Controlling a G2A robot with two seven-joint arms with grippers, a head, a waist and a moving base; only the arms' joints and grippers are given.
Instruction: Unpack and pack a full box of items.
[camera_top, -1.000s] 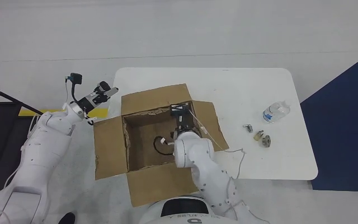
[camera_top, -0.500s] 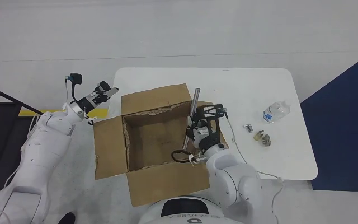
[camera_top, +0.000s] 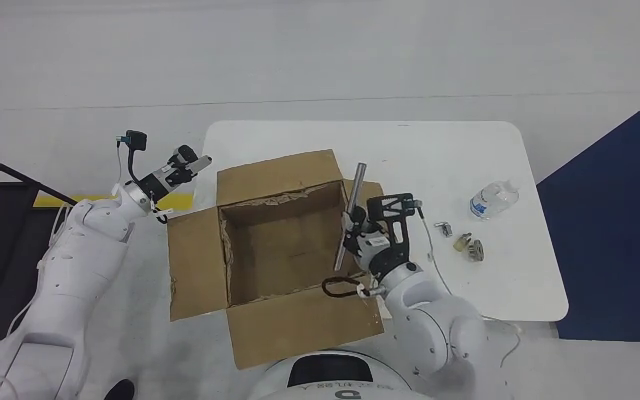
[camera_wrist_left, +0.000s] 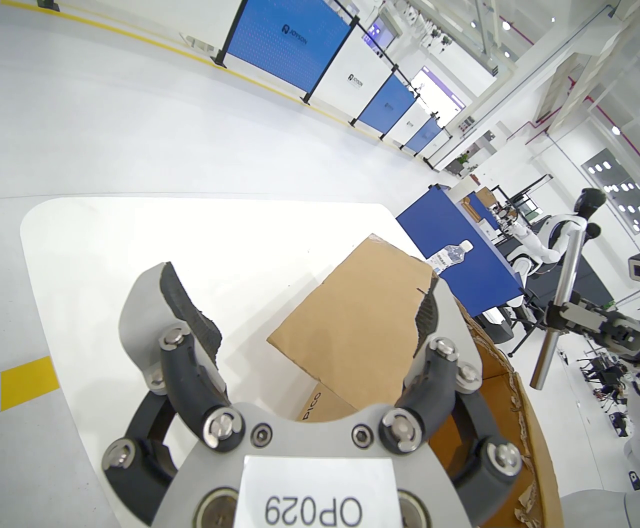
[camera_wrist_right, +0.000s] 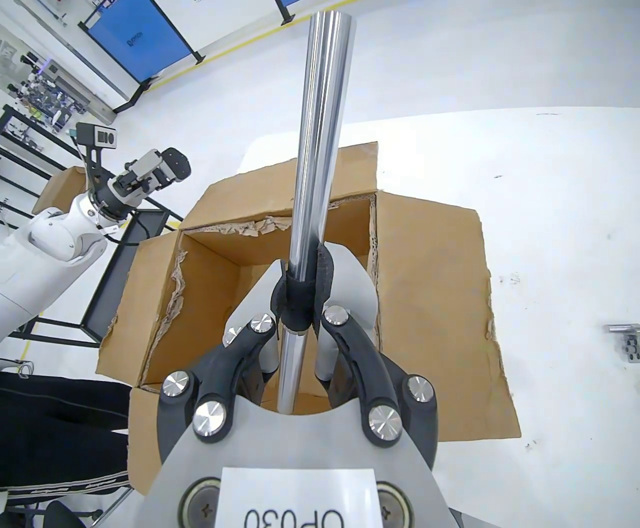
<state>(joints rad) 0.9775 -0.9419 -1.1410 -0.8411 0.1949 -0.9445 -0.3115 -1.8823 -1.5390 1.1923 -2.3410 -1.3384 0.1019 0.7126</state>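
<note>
While right jaws clamp metal rod (camera_wrist_right: 320, 150), box (camera_wrist_right: 430, 280) sits open.

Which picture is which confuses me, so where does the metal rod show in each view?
Top view: metal rod in the right gripper, above the cardboard box's right flap.
Left wrist view: rod past the box, held by the right gripper.
Right wrist view: rod clamped in that gripper, before the open box.
Shared landmark: the box.

Bright, even overhead lighting; soft shadow inside the box (camera_top: 275, 255); highlights streak the steel rod (camera_wrist_right: 316, 150); wrist views bend straight lines toward their edges.
</note>
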